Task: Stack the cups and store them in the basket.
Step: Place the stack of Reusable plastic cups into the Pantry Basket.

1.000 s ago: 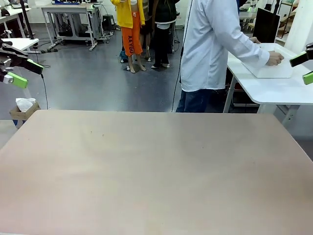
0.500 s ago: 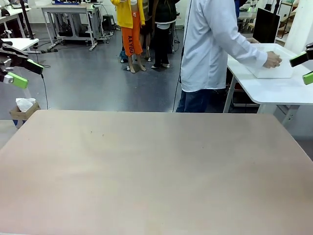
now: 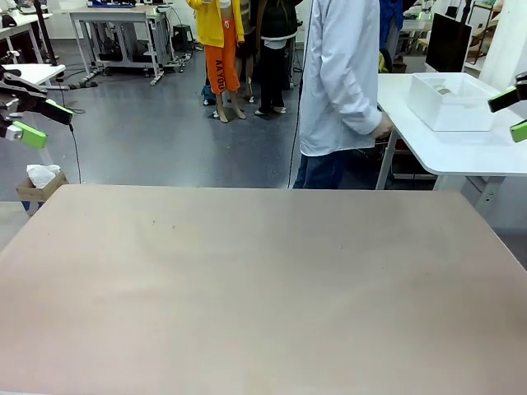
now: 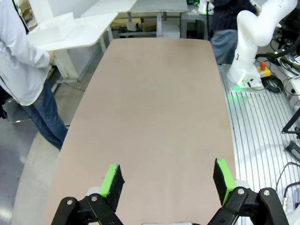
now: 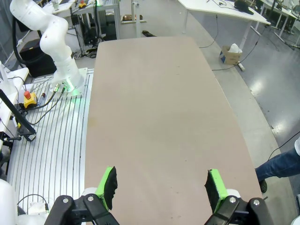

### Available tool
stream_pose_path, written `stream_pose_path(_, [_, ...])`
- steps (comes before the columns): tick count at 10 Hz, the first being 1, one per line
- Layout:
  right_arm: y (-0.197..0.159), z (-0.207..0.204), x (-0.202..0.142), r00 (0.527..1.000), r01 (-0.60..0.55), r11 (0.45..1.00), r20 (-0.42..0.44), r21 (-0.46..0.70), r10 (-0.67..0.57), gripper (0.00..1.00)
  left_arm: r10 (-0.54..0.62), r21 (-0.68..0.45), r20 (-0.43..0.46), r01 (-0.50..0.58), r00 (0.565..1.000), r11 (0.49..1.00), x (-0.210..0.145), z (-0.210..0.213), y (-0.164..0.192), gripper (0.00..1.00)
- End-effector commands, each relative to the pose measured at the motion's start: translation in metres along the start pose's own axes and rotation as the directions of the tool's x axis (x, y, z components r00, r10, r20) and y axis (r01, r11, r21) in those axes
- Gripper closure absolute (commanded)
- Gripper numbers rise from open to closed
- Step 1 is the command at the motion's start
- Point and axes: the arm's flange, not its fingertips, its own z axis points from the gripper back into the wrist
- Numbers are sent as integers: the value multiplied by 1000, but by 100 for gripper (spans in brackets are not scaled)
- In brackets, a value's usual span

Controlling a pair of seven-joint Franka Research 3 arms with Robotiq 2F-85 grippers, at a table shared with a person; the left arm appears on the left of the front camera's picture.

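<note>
The white basket [image 3: 451, 105] stands on a white side table [image 3: 461, 148] beyond the far right corner of my table. It also appears as a small white box, the basket [image 4: 57, 25], in the left wrist view. The cups are out of view. My left gripper [image 3: 39, 122] hangs open above the table's far left edge, and its green pads [image 4: 112, 177] stand wide apart over bare tabletop. At the far right edge my right gripper [image 3: 512, 113] is open too, with nothing between its fingers [image 5: 108, 183].
A person in a white coat [image 3: 339, 74] stands between the far table edge and the side table, one hand near its corner. The tan tabletop [image 3: 263, 280] lies bare. A cardboard box [image 3: 39, 183] sits on the floor at far left.
The person has let go of the basket, left it on the side table, and turned away to the left. Neither gripper has moved.
</note>
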Motion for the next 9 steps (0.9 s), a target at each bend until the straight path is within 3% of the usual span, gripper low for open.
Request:
stream_pose_path(1, [0,-1,0,1000,-17,1000,23,-1,17,0,6,-3,12,-6,1000,1000,3,1,-1,0])
stream_pose_path(9, [0,-1,0,1000,-17,1000,23,-1,17,0,6,-3,12,-6,1000,1000,3,1,-1,0])
